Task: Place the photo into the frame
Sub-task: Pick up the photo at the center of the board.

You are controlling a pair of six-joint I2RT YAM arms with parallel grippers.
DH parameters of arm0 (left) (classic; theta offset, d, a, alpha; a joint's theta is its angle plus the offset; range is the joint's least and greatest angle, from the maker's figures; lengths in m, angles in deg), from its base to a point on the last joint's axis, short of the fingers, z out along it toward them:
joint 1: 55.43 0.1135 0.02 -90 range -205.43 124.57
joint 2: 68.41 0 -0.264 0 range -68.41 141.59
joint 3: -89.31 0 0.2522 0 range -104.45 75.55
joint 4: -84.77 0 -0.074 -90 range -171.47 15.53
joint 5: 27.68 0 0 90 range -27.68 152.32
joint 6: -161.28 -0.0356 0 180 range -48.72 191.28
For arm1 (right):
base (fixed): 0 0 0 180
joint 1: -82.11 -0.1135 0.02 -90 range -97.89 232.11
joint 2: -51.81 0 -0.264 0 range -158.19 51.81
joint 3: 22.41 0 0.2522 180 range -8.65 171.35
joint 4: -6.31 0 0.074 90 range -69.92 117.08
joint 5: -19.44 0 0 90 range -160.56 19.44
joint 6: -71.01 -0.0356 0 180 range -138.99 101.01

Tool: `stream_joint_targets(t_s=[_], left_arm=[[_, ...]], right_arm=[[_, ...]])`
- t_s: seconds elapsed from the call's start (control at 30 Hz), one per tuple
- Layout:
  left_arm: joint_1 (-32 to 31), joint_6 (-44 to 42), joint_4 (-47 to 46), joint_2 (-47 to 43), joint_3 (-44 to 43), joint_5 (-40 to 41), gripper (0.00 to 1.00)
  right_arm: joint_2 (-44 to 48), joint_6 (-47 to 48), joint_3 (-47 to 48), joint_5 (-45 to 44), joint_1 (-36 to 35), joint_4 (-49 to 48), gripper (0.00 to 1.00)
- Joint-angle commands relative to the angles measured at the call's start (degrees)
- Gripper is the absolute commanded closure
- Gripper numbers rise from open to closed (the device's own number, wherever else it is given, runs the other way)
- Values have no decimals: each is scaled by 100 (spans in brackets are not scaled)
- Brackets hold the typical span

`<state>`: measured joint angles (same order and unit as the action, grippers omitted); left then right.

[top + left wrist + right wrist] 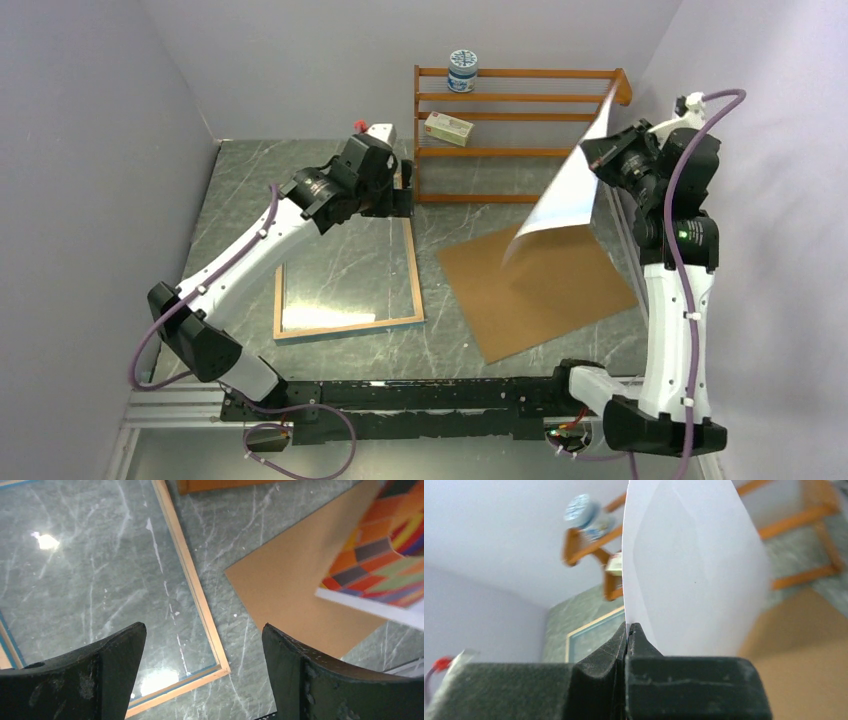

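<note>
The photo (568, 192) hangs in the air at the right, its white back toward the top camera. My right gripper (598, 150) is shut on its edge, and in the right wrist view the paper (694, 570) rises from between the closed fingertips of that gripper (628, 625). The printed balloon side (385, 562) shows in the left wrist view. The frame (415, 275) lies flat on the table at the left, wood-coloured rim (192, 580) up. My left gripper (204, 627) hovers open over the frame's right rim, holding nothing.
A brown backing board (545, 285) lies flat on the table below the hanging photo. An orange-brown shelf rack (520, 98) stands at the back, holding a jar (462, 70) and a small box (447, 128). Walls close in on both sides.
</note>
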<state>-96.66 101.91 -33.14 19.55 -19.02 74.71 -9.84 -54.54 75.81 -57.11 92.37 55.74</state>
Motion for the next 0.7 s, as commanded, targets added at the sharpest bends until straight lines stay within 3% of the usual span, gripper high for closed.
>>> stream_joint_targets(t_s=[0.0, 0.17, 0.57, 0.67], left_arm=[[336, -50, 79, -287, 55, 98, 8], [781, 43, 150, -682, 327, -26, 7], [1716, 9, 856, -1377, 492, 162, 6], [1812, -181, 1127, -1397, 338, 685, 6]], right_arm=[[-26, 80, 438, 75, -811, -309, 100], [32, -28, 84, 852, -1430, -1458, 100], [-616, 628, 631, 1351, -3490, -1583, 100], [-690, 506, 552, 1878, -3763, -1868, 100]])
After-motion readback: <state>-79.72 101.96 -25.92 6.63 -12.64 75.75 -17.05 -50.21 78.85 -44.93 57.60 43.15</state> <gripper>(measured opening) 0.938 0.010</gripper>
